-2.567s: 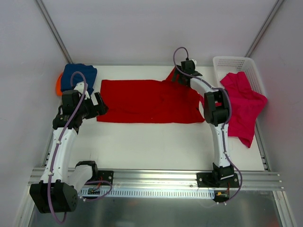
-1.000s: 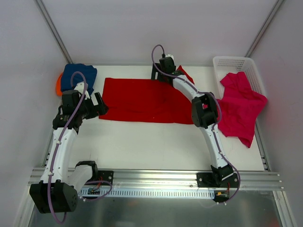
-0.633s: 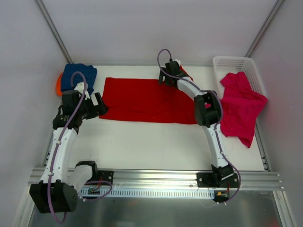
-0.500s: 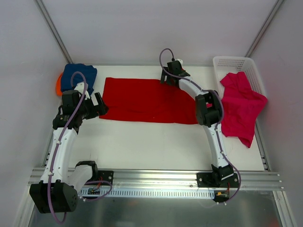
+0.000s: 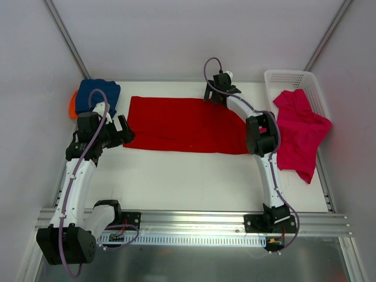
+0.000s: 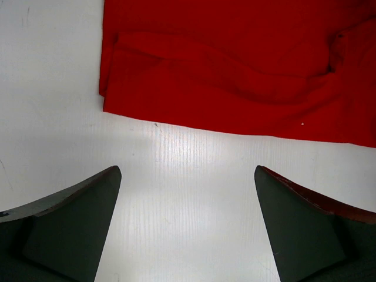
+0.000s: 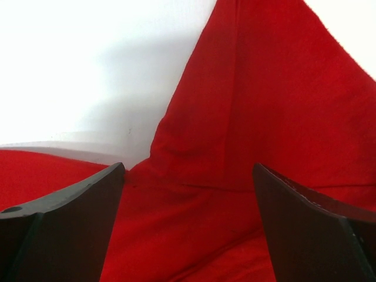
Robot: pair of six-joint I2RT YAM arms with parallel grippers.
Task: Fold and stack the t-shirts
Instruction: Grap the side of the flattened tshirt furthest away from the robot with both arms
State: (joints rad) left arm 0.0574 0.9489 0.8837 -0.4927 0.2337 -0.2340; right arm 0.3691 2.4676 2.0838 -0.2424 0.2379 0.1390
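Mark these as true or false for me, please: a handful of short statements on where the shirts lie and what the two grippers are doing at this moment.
1. The red t-shirt lies spread out on the table. True.
2. The pink t-shirt sits wholly inside the white basket. False: it spills over the basket's near rim onto the table.
3. The left gripper is shut on the red t-shirt's edge. False: it is open over bare table, short of the cloth.
4. The right gripper is open over the red t-shirt's far edge. True.
5. The navy t-shirt lies at the far left corner. True.
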